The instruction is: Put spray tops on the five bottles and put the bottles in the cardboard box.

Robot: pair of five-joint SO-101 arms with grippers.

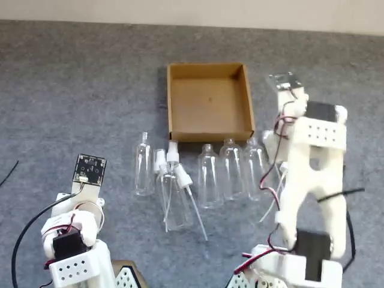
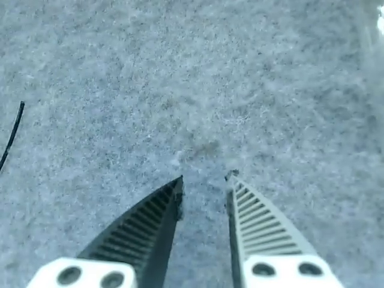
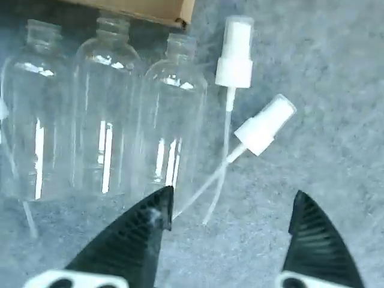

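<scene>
The cardboard box (image 1: 207,102) sits open at the back centre; its corner (image 3: 150,9) shows in the right wrist view. Three clear bottles (image 1: 231,171) lie side by side in front of it with bare necks (image 3: 105,108). Two more bottles (image 1: 143,168) (image 1: 175,207) lie to their left, with three white spray tops (image 1: 173,155) lying on and around the nearer one. Two spray tops (image 3: 235,54) (image 3: 264,126) with crossed tubes lie beside the three bottles. My right gripper (image 3: 233,195) hangs open above those tubes. My left gripper (image 2: 205,179) is part open over bare carpet.
Grey carpet (image 1: 72,90) covers the whole table. My right arm (image 1: 312,174) stands tall at the right and hides the carpet under it. My left arm (image 1: 75,240) is folded low at the front left. A black cable (image 2: 12,135) lies on the carpet.
</scene>
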